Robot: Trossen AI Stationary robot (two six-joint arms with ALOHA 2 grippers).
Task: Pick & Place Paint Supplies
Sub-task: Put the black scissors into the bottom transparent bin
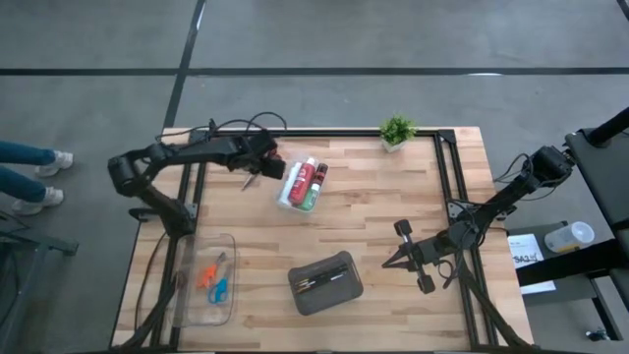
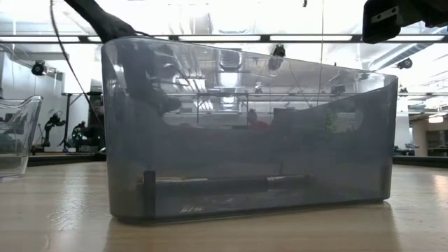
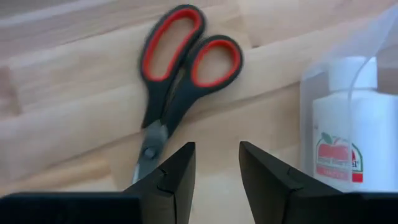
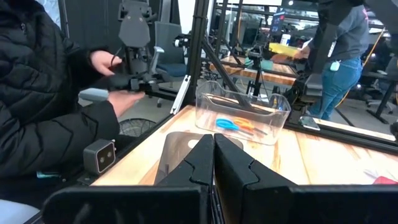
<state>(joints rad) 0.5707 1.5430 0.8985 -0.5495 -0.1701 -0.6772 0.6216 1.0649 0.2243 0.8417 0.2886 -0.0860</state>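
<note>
your left gripper (image 1: pixel 263 169) hung over the far left part of the wooden table (image 1: pixel 393 197), its fingers (image 3: pixel 177 180) apart with nothing between them. just beyond those fingertips the red-and-black-handled scissors (image 3: pixel 177 87) lay flat on the wood, blades closed, not touched. right beside them stood the clear plastic box (image 1: pixel 301 185) with the paint tubes inside; you could see a white tube with a red label (image 3: pixel 348 134) through its wall in the left wrist view.

your right gripper (image 1: pixel 393 260) waited raised at the right side of the table, fingers pressed together and empty.

the dark grey translucent case (image 1: pixel 325 282) sat near the middle front with thin brushes (image 1: pixel 322 280) in it. at the near left, a second clear plastic tray (image 1: pixel 204 280) held the blue-handled scissors (image 1: pixel 219 289) and the orange-handled scissors (image 1: pixel 207 272). a small green potted plant (image 1: pixel 396 131) stood at the far edge. a person in a black puffy jacket (image 4: pixel 43 93) showed beyond the table in the right wrist view.
</note>
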